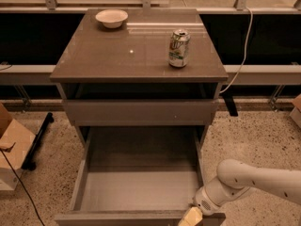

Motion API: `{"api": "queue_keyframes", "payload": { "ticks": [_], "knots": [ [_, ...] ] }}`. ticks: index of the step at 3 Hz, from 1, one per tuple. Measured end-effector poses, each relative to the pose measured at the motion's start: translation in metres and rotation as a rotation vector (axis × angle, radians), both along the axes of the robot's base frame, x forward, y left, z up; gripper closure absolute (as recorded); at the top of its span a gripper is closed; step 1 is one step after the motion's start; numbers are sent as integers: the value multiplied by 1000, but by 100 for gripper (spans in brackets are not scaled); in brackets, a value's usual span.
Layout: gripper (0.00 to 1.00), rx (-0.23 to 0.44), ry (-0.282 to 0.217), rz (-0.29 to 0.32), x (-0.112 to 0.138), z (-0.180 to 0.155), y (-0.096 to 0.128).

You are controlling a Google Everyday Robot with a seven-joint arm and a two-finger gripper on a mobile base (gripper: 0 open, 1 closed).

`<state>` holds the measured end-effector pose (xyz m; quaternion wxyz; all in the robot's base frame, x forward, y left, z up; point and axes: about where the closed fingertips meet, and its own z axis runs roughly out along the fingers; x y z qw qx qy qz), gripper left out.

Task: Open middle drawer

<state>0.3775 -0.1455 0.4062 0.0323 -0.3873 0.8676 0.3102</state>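
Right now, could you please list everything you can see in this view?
cabinet: one, grey-brown, centre of view
bowl: one, white, back left of the cabinet top
can: one, green and white, upright on the right of the cabinet top
upper drawer front: one, grey-brown, just under the top
middle drawer: one, grey, pulled out below the upper drawer front
cardboard box: one, tan, on the floor at left
cable: one, white, hanging at right
arm: one, white, lower right
gripper: one, yellowish, at the middle drawer's front right corner
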Motion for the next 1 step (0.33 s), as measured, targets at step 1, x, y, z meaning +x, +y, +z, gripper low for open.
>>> {"api": "queue_keyframes", "payload": {
  "ticks": [1],
  "knots": [
    [0, 0, 0, 0, 0, 0, 0]
  ]
}}
